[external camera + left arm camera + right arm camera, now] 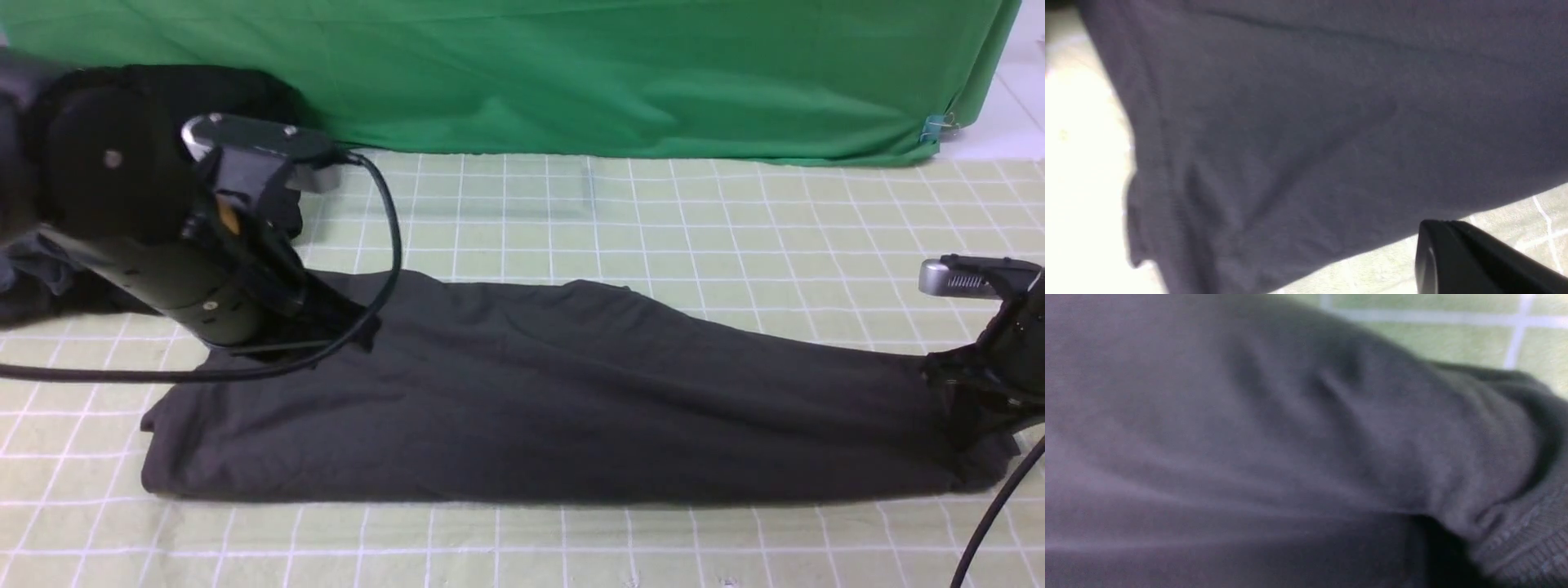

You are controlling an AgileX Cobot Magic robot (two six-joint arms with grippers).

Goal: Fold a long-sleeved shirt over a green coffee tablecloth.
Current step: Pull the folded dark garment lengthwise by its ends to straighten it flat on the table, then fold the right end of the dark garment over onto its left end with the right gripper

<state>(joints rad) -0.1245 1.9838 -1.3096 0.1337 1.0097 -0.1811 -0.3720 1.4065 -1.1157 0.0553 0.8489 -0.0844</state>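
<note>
The long-sleeved shirt point(555, 392) lies as a long dark grey band across the green coffee tablecloth point(735, 229). My left gripper point(355, 327) is shut in the air above the shirt's left part. In the left wrist view one black finger point(1470, 261) shows near the edge of the shirt point(1306, 122) over the tablecloth point(1515, 220). My right gripper point(959, 392) is sunk in the bunched right end. The right wrist view is filled by the shirt point(1249, 437) and a ribbed hem point(1527, 543); its fingers are hidden.
A plain bright green cloth point(571, 73) hangs along the back edge. A blacker heap of clothing point(33, 269) lies at the far left behind my left arm. Black cables point(392, 229) trail from both arms.
</note>
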